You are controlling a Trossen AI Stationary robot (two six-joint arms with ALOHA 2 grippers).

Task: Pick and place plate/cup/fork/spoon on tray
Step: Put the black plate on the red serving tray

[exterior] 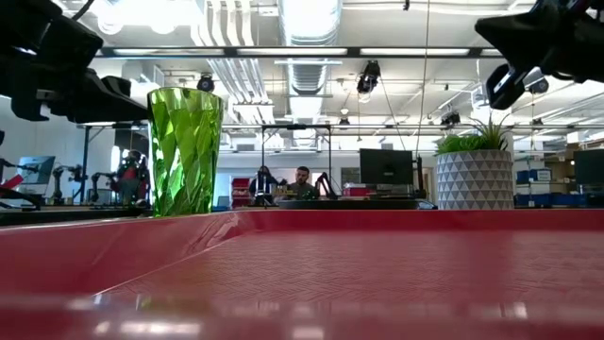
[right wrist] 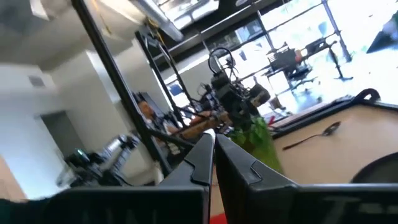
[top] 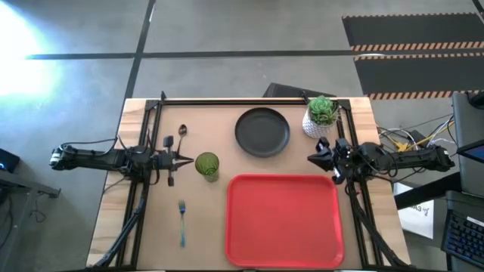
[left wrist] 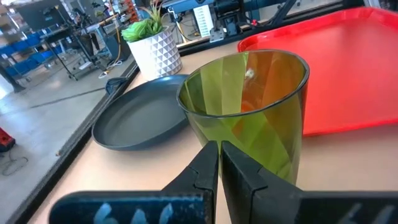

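Cup [top: 206,165] first: it stands on the tabletop [top: 204,227], left of the empty tray [top: 282,219]. Left gripper [top: 187,159] sits just beside it, fingers pressed together; they should spread wide before grabbing. Right gripper [top: 313,157] waits, fingers together

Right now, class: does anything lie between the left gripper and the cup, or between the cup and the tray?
Nothing visible does. The shut left gripper points straight at the cup, just short of it. Only bare table separates the cup from the empty tray; the plate sits beyond that path.
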